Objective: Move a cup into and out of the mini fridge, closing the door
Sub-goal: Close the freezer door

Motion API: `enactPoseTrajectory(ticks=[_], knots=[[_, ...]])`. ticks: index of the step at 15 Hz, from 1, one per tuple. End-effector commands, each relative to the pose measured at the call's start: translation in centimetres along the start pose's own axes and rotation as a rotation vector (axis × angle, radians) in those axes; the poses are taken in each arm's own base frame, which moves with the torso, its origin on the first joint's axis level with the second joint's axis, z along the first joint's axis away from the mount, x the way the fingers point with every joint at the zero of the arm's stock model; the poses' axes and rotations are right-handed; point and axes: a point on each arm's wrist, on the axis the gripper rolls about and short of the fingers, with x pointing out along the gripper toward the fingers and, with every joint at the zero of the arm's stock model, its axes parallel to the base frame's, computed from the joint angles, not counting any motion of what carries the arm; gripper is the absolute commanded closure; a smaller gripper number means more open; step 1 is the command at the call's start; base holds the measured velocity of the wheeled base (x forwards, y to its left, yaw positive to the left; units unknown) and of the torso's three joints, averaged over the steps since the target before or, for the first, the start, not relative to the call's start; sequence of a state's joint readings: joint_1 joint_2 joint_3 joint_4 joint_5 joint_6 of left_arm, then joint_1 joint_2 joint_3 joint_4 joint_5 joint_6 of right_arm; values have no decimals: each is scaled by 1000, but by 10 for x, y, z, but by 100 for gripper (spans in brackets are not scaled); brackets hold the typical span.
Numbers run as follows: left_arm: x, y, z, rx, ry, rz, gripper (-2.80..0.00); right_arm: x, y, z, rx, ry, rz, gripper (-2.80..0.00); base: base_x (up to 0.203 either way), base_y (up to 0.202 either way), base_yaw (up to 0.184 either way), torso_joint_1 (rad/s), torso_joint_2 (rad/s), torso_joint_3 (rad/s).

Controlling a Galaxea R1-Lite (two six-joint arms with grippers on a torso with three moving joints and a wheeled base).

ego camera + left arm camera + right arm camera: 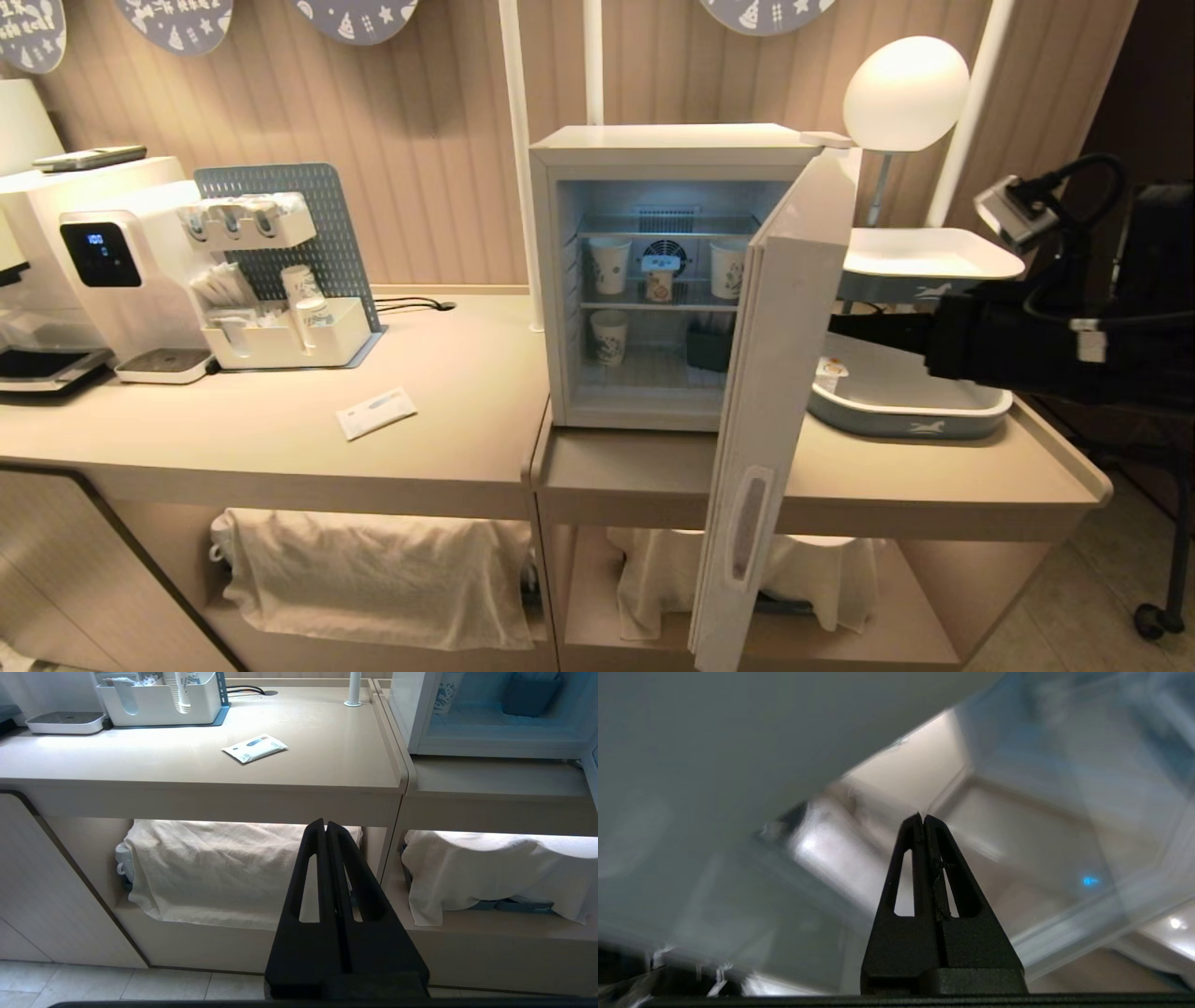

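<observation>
Boxy white fridge mid-frame, smooth flat door swung open. Small tapered cup on the clear shelf, centre. Right gripper pinched closed behind the door; left gripper closed, low.

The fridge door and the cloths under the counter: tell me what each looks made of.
The door looks like smooth, slightly glossy white plastic: even sheen and a moulded recessed handle; the right wrist view sees through a glass-like pane. The cloths look like matte off-white woven fabric: they drape in soft creases over whatever lies beneath.
</observation>
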State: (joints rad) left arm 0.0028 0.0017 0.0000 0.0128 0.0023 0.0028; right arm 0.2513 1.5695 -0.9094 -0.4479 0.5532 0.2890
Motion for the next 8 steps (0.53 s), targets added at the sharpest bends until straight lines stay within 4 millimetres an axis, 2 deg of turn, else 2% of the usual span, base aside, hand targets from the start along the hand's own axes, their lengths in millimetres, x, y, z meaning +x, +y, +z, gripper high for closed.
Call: enactPoseTrajectory(ticks=[1,5,8], knots=[[0,0,0,0,1,1,0,48,-4,-8,11,29,-36,0,0,0,0,0,0,0],[0,0,0,0,1,1,0,95,-2,-3,-7,3,-79,0,0,0,0,0,0,0],[0,0,0,-1,1,1,0,127,4,9,-25,-61,-210,0,0,0,0,0,0,0]])
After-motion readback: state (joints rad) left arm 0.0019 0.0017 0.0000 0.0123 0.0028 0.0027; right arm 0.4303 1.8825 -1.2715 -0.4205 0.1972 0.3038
